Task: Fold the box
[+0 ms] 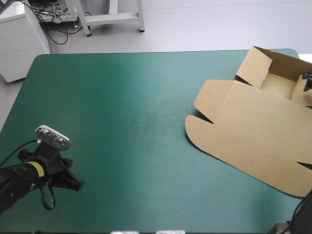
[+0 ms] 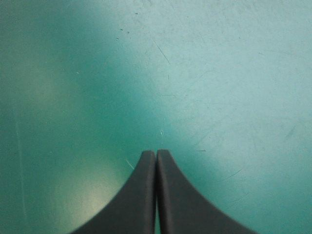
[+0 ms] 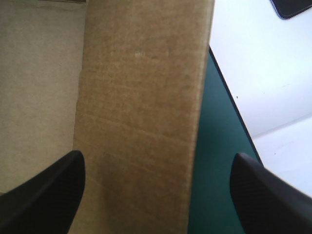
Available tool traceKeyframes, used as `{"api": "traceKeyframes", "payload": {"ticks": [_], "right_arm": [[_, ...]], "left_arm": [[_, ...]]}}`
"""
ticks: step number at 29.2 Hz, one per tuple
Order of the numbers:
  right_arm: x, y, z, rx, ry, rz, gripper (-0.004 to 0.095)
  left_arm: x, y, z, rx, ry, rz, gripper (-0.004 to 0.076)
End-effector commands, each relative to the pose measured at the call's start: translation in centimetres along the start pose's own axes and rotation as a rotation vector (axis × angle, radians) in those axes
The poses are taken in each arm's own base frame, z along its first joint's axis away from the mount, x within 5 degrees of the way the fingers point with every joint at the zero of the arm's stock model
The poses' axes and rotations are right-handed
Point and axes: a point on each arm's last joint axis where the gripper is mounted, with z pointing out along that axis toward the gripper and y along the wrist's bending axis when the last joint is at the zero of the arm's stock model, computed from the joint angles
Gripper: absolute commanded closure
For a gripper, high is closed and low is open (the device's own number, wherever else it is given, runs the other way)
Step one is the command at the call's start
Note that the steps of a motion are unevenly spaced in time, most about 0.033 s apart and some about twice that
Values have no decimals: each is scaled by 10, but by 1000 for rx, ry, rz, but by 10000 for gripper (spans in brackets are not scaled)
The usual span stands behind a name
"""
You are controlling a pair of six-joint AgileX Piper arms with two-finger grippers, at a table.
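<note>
Your right end effector (image 3: 156, 161) is open at the far right corner of the table (image 1: 122, 122), and a raised wall of the brown box (image 3: 141, 97) stands in its gap. The box has walls up at that end, with its lid flat toward the table's middle. Your left end effector (image 2: 156, 153) is closed, well apart from the box, over the bare teal-green cover (image 2: 219, 73).

Light: bright, even, from overhead.
Glare: pale sheen across the teal-green cover (image 1: 122, 68).
Shadow: dark patch just ahead of the left gripper (image 2: 156, 152).
</note>
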Motion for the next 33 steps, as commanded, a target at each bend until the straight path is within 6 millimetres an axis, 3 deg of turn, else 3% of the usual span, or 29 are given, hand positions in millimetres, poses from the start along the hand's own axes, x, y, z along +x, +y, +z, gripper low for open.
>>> {"api": "traceKeyframes", "payload": {"ticks": [1,5,14,19,23,28,33], "right_arm": [[-5,9,-81,6,-175,-30,206],[-3,16,-120,-4,-262,-38,346],[19,44,-211,-144,-460,-122,919],[33,51,-243,-158,-521,-135,926],[48,65,-258,-289,-540,-150,926],[72,85,-257,-351,-492,-244,926],[111,117,-243,-383,-375,-355,926]], "left_arm": [[-8,1,-7,-11,-78,-6,756],[-9,1,-7,-12,-79,-6,756],[-9,1,-7,-12,-88,-6,756],[-9,1,-7,-12,-88,-6,756],[-9,2,-7,-12,-89,-6,756],[-12,2,-7,-14,-116,-6,756],[-17,2,-8,-17,-175,-6,756]]}}
